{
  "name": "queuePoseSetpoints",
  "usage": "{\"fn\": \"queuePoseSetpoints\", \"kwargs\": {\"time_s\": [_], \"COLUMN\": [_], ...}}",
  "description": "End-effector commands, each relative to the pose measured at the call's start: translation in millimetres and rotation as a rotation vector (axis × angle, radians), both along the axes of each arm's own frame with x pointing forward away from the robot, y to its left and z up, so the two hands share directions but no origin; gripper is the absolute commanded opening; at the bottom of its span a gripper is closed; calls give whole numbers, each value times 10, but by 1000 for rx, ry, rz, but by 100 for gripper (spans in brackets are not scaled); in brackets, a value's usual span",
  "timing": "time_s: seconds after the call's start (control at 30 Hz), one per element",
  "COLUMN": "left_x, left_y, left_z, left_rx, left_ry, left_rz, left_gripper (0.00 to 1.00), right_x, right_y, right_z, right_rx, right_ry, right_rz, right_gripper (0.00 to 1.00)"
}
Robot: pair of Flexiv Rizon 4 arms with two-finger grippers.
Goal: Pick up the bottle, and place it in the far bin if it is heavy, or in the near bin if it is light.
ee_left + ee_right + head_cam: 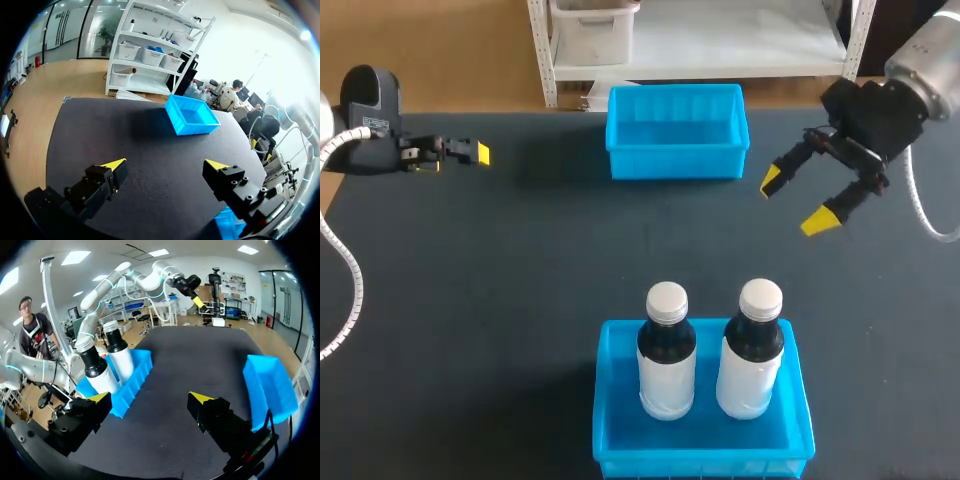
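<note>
Legible text: none in any view.
Bottle sleeves: white wraps on the nearer bottle (98, 376) and the farther bottle (121, 361), ahead of the right gripper (150, 399) and off to one side of its spread jaws. No print can be made out on either.
Arm patch: a small pale label (375, 123) on the black housing of the left arm (368, 95), behind its jaws. It is too small to read.
</note>
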State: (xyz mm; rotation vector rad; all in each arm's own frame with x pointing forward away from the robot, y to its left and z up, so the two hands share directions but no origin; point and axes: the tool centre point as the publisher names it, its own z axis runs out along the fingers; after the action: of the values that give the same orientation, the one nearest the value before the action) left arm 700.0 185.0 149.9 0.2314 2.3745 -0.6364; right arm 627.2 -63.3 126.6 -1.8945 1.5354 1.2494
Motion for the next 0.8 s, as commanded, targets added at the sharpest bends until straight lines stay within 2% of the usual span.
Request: {"fn": "queuePoseSetpoints", "kwargs": {"time_s": [0.03,0.13,0.2,0.33,0.37,0.43,0.63,0.7,0.73,0.8], "left_x": [0,0,0,0,0,0,0,0,0,0], "left_y": [0,0,0,0,0,0,0,0,0,0], "left_z": [0,0,0,0,0,0,0,0,0,0], "left_rx": [0,0,0,0,0,0,0,0,0,0], "left_ry": [0,0,0,0,0,0,0,0,0,0], "left_rz": [0,0,0,0,0,0,0,0,0,0], "left_gripper": [100,100,100,100,100,100,100,100,100,100], "right_x": [75,149,203,301,322,349,428,453,477,477], "right_y": [-43,-55,-71,-80,-79,-57,-44,-68,-87,-87], "right_z": [-49,-73,-91,-101,-98,-70,-24,-6,-2,-2], "right_rx": [-84,-141,-160,-227,-237,-289,-347,-395,-451,-451], "right_ry": [114,115,142,130,121,49,59,62,70,70], "right_rz": [-539,-674,-744,-889,-911,-950,-1051,-1097,-1131,-1131], "right_gripper": [100,100,100,100,100,100,100,100,100,100]}}
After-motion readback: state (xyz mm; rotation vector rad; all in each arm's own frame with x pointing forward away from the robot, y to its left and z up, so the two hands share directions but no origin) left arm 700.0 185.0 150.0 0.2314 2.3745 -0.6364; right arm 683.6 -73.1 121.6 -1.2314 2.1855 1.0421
